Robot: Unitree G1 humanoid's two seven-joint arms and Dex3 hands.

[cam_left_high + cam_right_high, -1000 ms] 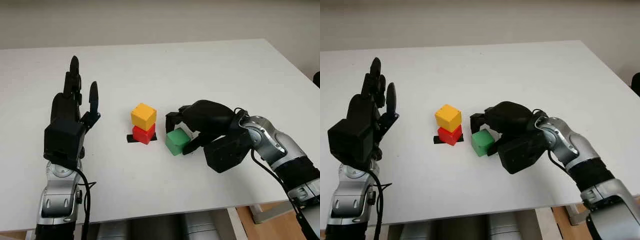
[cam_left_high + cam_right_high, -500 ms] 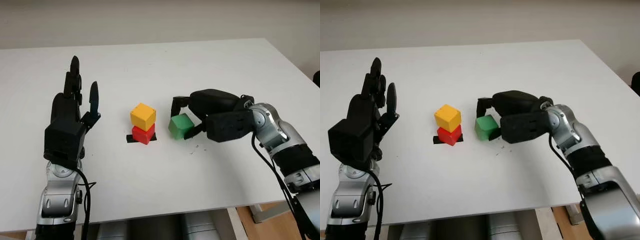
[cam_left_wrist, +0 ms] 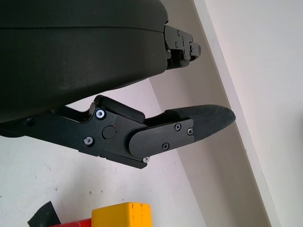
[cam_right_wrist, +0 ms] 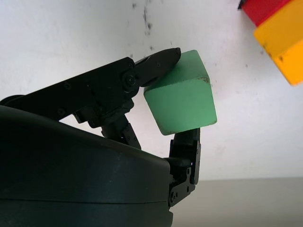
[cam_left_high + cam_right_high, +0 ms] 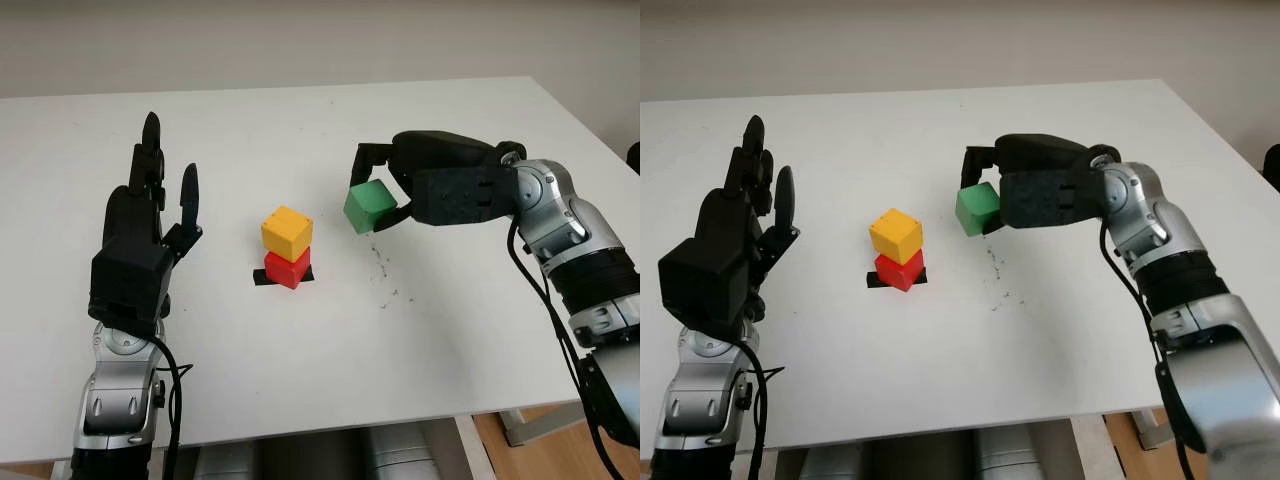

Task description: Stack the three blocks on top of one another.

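Observation:
A yellow block (image 5: 286, 232) sits on a red block (image 5: 286, 268), which stands on a black mark at the table's middle. My right hand (image 5: 385, 195) is shut on a green block (image 5: 370, 207) and holds it in the air, up and to the right of the stack. In the right wrist view the green block (image 4: 181, 100) is pinched between black fingers (image 4: 156, 64), with the yellow block (image 4: 281, 40) and red block (image 4: 262, 9) at a corner. My left hand (image 5: 150, 215) stands open and upright, to the left of the stack.
The white table (image 5: 330, 130) reaches back to a pale wall. Small dark specks (image 5: 385, 275) mark the surface right of the stack. The table's right edge (image 5: 585, 125) falls off toward the floor.
My right hand has lifted the green block off the table and carried it up and back, above the height of the stack. The left hand has stayed put.

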